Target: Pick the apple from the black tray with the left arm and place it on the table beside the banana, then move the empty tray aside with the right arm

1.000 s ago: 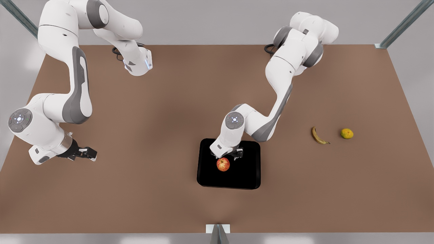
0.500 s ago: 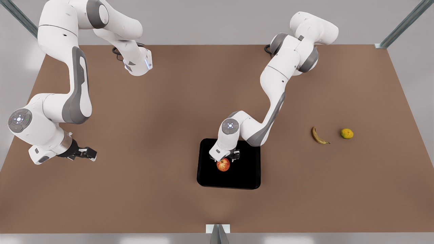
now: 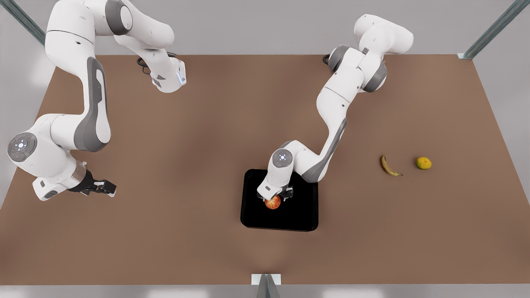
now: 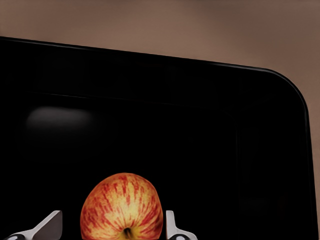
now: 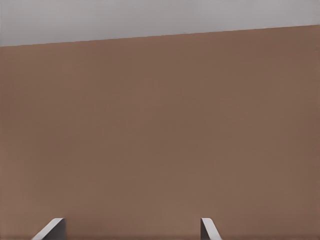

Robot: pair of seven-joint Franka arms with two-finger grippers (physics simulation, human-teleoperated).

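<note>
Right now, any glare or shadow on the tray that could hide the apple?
Front view: the black tray renders flat black, with the apple partly covered by the left gripper. Left wrist view: a soft pale highlight sits on the tray floor away from the apple, which is evenly lit between the fingertips. Right wrist view: plain table, no glare.

Soft even light, faint shadows, glossy tray (image 3: 304,215)
</note>
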